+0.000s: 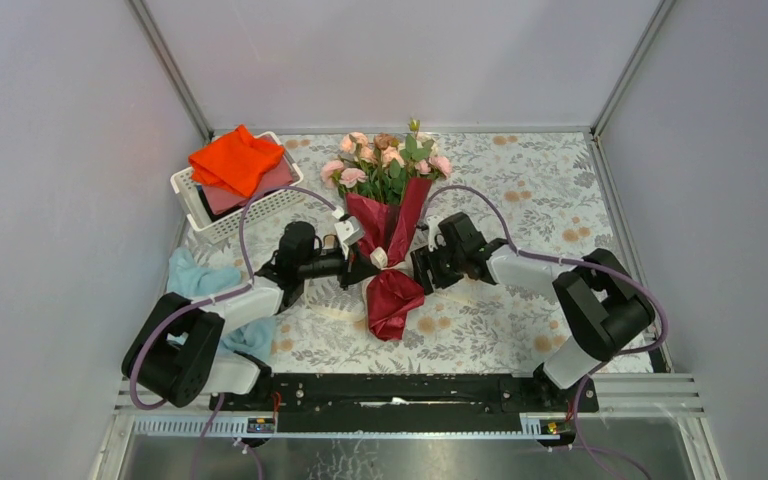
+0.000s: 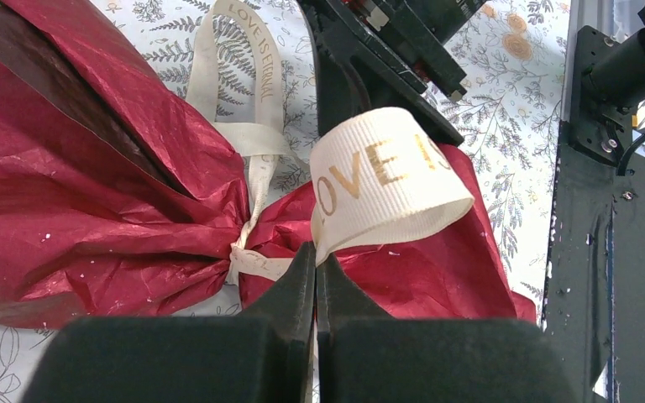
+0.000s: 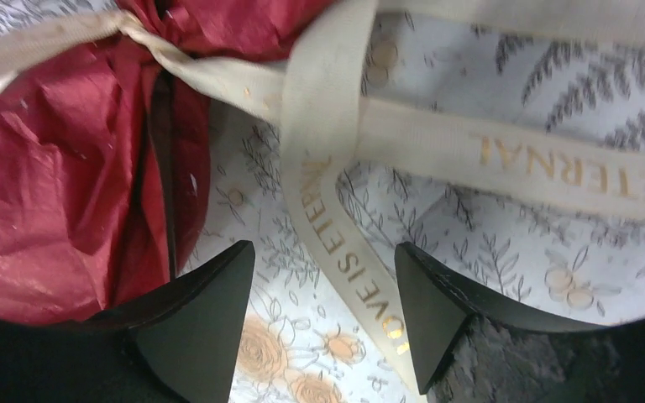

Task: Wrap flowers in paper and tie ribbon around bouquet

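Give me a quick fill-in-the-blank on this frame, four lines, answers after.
1. The left claw is ____ on a loop of the ribbon.
2. The right claw stands ____.
3. The ribbon is knotted around the paper; its gold print reads LOVE IS ____.
4. In the white basket lies a bright ____ cloth.

Answers: shut; open; ETERNAL; orange.
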